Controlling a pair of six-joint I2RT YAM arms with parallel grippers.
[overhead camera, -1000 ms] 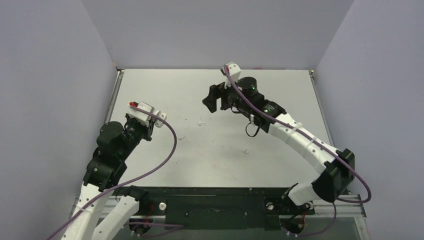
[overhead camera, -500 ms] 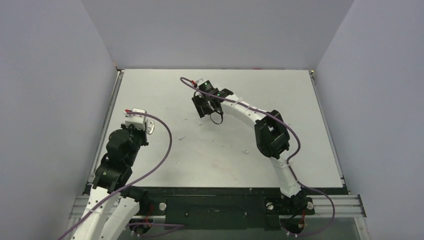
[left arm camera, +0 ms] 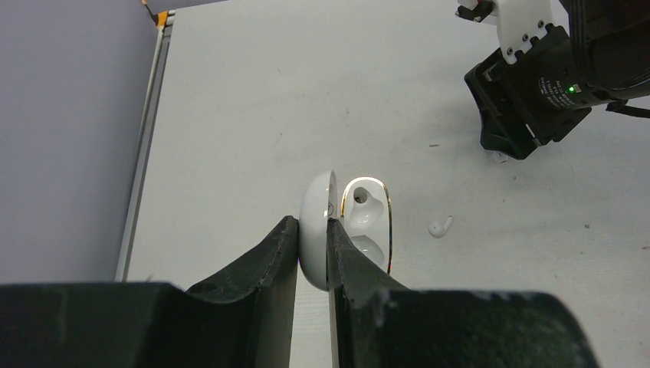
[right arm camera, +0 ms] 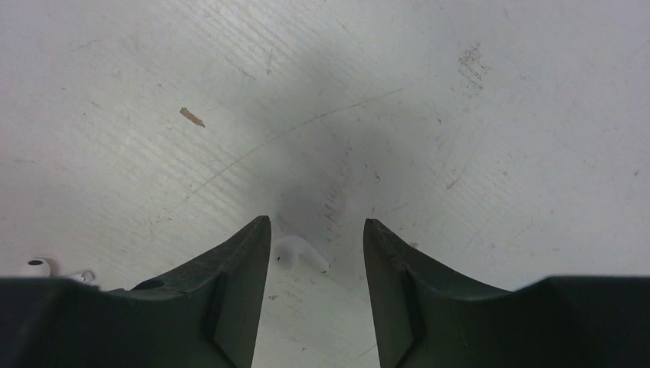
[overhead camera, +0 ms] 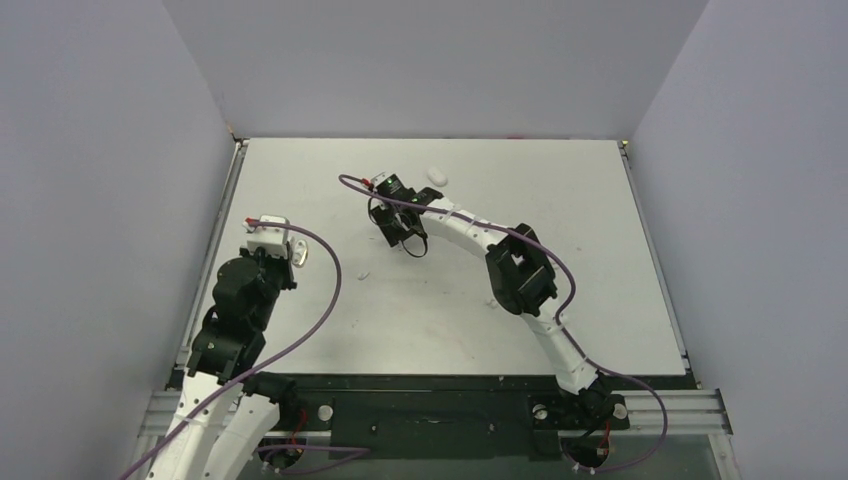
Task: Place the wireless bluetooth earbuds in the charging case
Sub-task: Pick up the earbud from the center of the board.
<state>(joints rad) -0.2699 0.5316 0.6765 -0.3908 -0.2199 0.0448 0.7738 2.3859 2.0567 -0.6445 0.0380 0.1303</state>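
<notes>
Pinching the charging case (left arm camera: 366, 222) by its raised lid with the left gripper (left arm camera: 310, 228), clamped tight, near the left edge of the table (overhead camera: 560, 200) — dark sockets showing. Straddling one earbud (right arm camera: 299, 253) toward mid-table with the right gripper (right arm camera: 316, 230) — jaws parted, not yet closed on it. Lying loose just right of the case: a second earbud (left arm camera: 440, 226).
</notes>
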